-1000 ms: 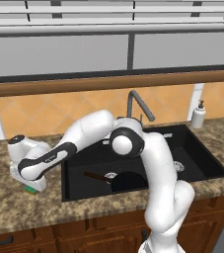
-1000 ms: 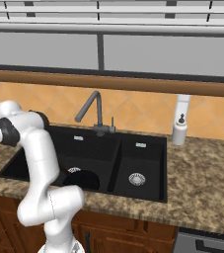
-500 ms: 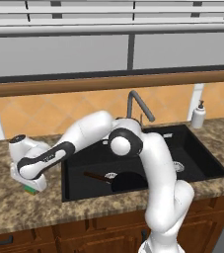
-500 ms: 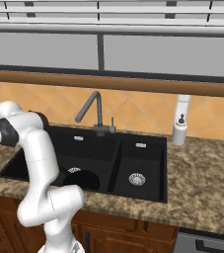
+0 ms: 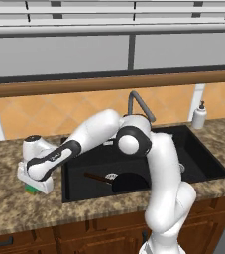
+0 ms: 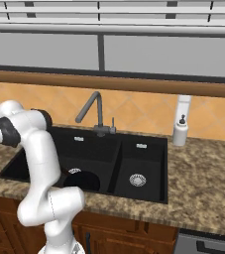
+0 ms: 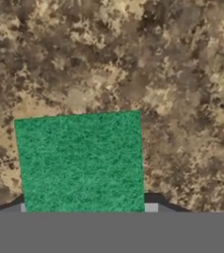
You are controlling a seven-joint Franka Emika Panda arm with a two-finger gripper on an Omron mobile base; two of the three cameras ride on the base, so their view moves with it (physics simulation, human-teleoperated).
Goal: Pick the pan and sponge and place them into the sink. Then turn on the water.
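Note:
The sponge (image 7: 81,163), green face up, lies flat on the speckled stone counter (image 5: 5,213) left of the sink (image 5: 203,163). My gripper (image 7: 86,208) points straight down over it, and its two tips press against the sponge's opposite side edges. From the left base view the white hand (image 5: 34,176) sits low on the counter, a sliver of the green sponge (image 5: 31,189) showing under it. The black pan (image 5: 129,182) rests in the sink's left basin, its brown handle (image 5: 96,177) pointing left. No water comes from the faucet (image 5: 140,102).
The sink's left rim (image 5: 64,183) runs just right of the hand. A white soap dispenser (image 5: 199,115) stands at the sink's back right corner. The arm's elbow (image 5: 133,140) hangs over the left basin. The right basin (image 6: 139,163) holds only its drain.
The fingers have closed inward onto the sponge's sides. The arm has shifted slightly right; the sponge and the pan have stayed where they were.

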